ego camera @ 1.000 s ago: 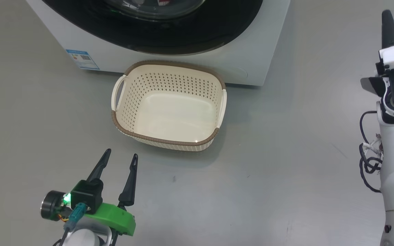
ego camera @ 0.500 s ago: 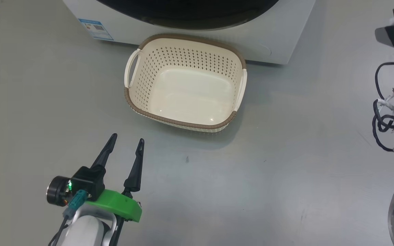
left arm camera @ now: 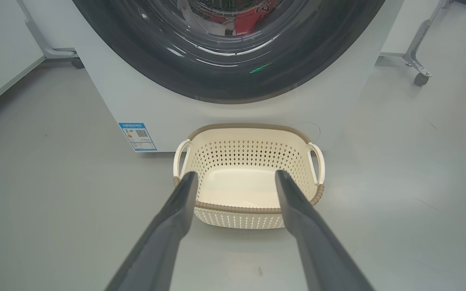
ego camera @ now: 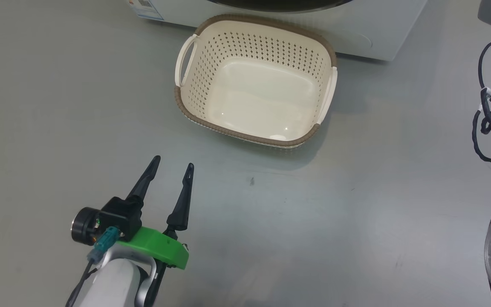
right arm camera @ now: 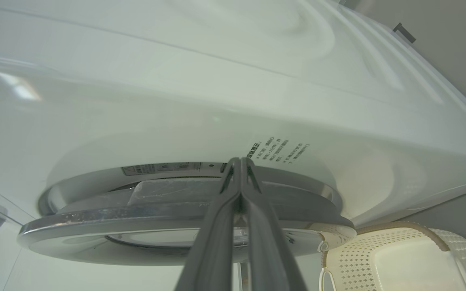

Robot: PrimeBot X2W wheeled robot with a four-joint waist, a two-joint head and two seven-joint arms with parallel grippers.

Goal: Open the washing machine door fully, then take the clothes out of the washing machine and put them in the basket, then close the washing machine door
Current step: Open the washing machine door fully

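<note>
Grey floor is lying underneath. Nearest, the left pincer is hovering spread wide, holding nothing. Beyond, the basket is sitting just before the washing machine. Red clothes are showing behind its door, and the right pincer, pressed together, is pointing at the rim.
</note>
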